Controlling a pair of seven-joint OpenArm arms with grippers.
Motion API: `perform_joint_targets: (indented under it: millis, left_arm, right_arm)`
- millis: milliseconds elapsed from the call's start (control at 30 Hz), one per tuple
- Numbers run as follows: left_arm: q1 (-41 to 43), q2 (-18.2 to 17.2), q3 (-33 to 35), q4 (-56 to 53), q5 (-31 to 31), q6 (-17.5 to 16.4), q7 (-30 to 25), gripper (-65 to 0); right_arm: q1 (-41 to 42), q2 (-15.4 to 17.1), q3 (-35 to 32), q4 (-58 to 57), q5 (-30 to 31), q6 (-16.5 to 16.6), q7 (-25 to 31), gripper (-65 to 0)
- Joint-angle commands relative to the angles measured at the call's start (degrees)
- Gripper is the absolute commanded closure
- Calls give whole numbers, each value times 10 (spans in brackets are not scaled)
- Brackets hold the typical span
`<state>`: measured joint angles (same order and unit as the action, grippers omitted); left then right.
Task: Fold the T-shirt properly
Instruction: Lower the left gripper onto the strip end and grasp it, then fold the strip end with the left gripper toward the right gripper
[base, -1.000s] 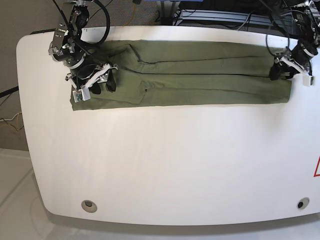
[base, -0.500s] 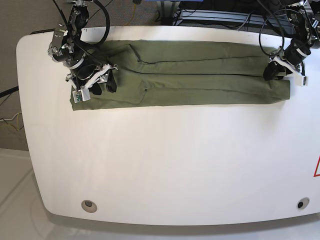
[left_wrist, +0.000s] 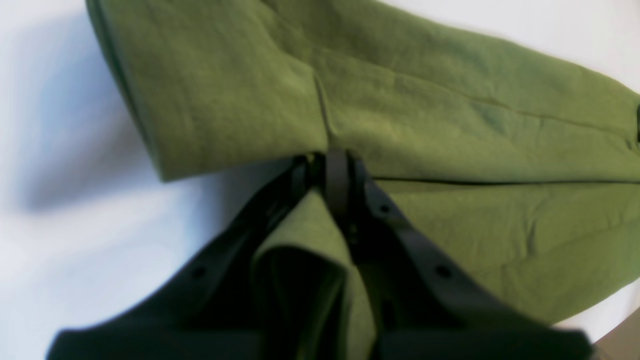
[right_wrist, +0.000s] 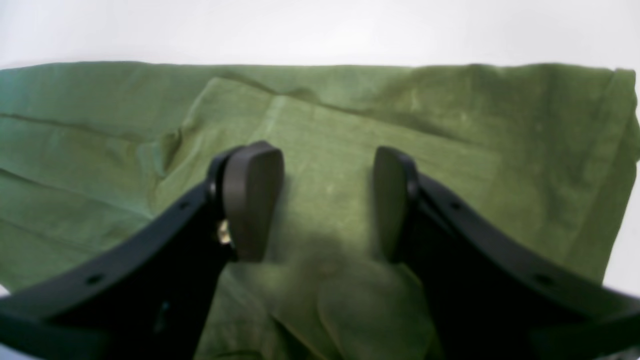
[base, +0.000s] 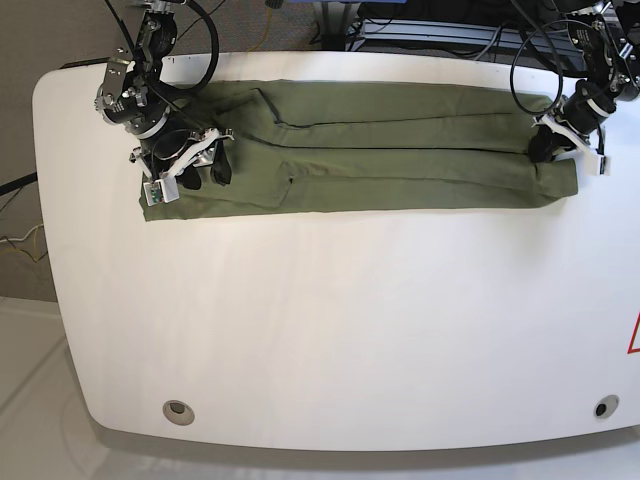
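The olive-green T-shirt (base: 400, 150) lies folded into a long narrow band across the far side of the white table (base: 330, 320). My left gripper (base: 547, 148) is at the band's right end. In the left wrist view this gripper (left_wrist: 327, 161) is shut on a bunched fold of the T-shirt (left_wrist: 450, 115), and cloth shows between its black fingers (left_wrist: 400, 235). My right gripper (base: 205, 165) hovers over the band's left end. In the right wrist view it (right_wrist: 325, 200) stands open, its two pads (right_wrist: 250, 200) held above the flat T-shirt (right_wrist: 450, 130) with nothing pinched.
Cables and dark equipment (base: 440, 30) crowd the back edge behind the table. Two round holes (base: 178, 409) (base: 600, 407) sit near the front corners, and a red triangle mark (base: 634, 335) is at the right edge. The table edge runs close behind both grippers.
My left gripper has closed on the T-shirt's right end and shifted slightly left, bunching the cloth there. The right gripper has stayed open in place.
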<state>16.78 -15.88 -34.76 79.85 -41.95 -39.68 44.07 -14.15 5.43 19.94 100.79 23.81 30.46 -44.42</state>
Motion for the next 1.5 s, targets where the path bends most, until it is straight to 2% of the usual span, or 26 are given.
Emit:
perform_joint_targets:
  millis: [0,633,967,1033,1167,1233,1300,1467]
  left_arm:
    - [-2,-11,-8,11,-8,-3,-7,0]
    - [2,-12,-19,17,-12,-3,0,0]
    - [32,24,52,173,-11,-3,37,0]
    - [34,46,86,219,2,41,45,0]
    - [35,66,119,252,6,78,52,0]
    - [35,74,135,265,9,86,57,0]
    - [33,84,150,272,13,87,62,0]
    - [24,119,178,279,18,59,83,0]
  right_arm:
    - [6,5,1,10,8,2,9,-318]
    - [5,5,2,11,12,0,7,-322]
    - [6,4,9,13,13,0,5,-323]
    - [7,3,6,12,11,1,2,-322]
    - [6,4,3,11,9,1,2,-322]
    - [6,4,3,11,9,1,2,-321]
    - [6,3,3,11,9,1,3,-321]
    - [5,0,5,9,9,-2,3,-318]
